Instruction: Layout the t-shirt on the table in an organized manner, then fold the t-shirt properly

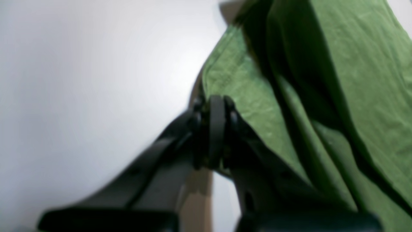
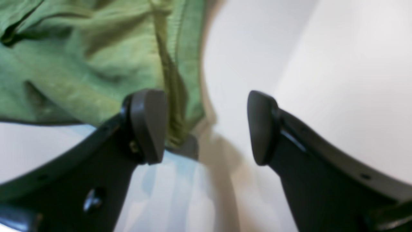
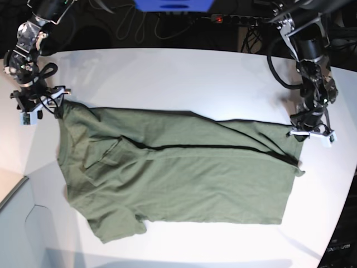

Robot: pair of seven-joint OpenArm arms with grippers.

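Olive-green t-shirt (image 3: 178, 167) lies spread across the middle of the table (image 3: 184, 78), long axis running left to right, one dark fold line crossing it, a sleeve bunched at the near left. White glossy table, curved far edge; dark room behind with cables and a blue object (image 3: 174, 5) at the far edge. Left gripper (image 1: 215, 132) at the shirt's far right corner, jaws pinched together on the fabric edge. Right gripper (image 2: 206, 127) at the far left corner, jaws wide apart, cloth edge beside one finger, nothing gripped.
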